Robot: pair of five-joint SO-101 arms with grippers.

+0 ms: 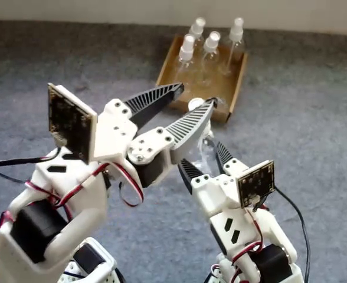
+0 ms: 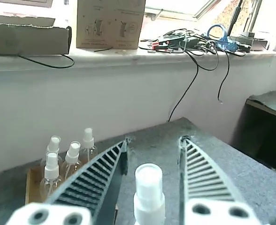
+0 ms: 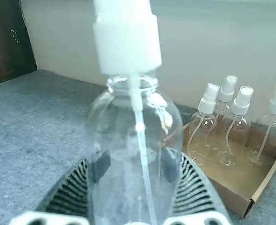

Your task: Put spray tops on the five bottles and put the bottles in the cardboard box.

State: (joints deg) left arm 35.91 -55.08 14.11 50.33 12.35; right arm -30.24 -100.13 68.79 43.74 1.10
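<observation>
Already four bottles (image 1: 210, 53) in cardboard box (image 1: 167, 66), fifth (image 3: 133, 154) in right gripper (image 1: 202, 158)

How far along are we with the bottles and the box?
Done: four capped bottles stand in the cardboard box. In hand: the right gripper holds the fifth bottle, its spray top on the neck, between the jaws of the open left gripper. Left: box the bottle.

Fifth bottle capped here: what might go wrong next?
1. The spray top sits on the neck of the bottle held by the right gripper; the open left gripper might knock the bottle as it draws away.
2. The box already holds four bottles, so setting in the fifth may topple them.
</observation>
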